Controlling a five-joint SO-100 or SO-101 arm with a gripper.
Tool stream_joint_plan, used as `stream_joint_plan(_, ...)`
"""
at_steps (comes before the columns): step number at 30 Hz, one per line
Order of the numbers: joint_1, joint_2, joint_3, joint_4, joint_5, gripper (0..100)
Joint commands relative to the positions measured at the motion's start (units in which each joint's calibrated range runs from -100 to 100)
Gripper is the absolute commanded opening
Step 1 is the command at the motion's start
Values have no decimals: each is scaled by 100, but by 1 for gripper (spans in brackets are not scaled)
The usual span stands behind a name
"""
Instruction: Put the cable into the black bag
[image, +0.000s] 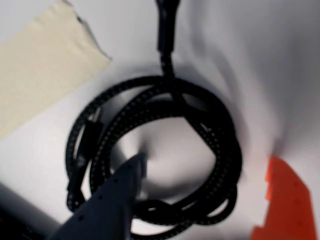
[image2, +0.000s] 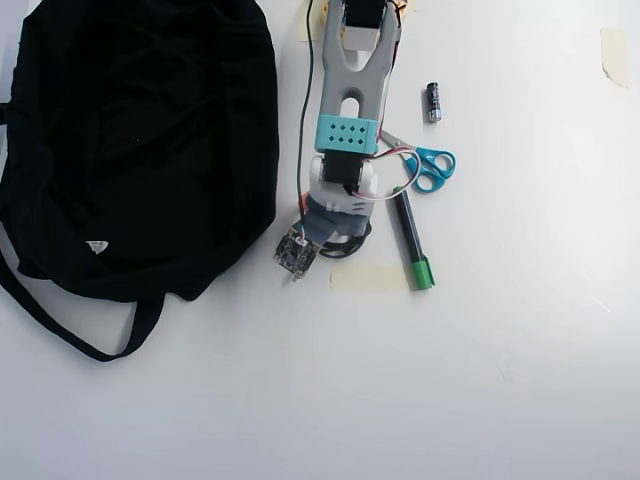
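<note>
A coiled black braided cable lies on the white table, its plug end pointing up the wrist view. My gripper is open just above it. The grey finger points into the middle of the coil and the orange finger stands outside the coil's right side, so the jaws straddle the right part of the loop. In the overhead view the arm covers most of the cable; the gripper is under the wrist. The black bag lies flat at the left, a short way from the cable.
A strip of beige tape is stuck to the table just below the cable; it also shows in the wrist view. A green-capped marker, blue scissors and a small battery lie right of the arm.
</note>
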Motion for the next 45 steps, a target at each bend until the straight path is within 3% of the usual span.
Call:
stream_joint_plan(1, 8, 144, -61, -1, -17, 31)
stream_joint_plan(4, 8, 144, -61, -1, -17, 29)
stream_joint_plan(15, 15, 144, -79, -1, -17, 3)
stream_joint_plan(29, 90, 19, -150, 335, 25, 2)
stream_joint_plan(45, 60, 11, -2460, 2100, 187, 2)
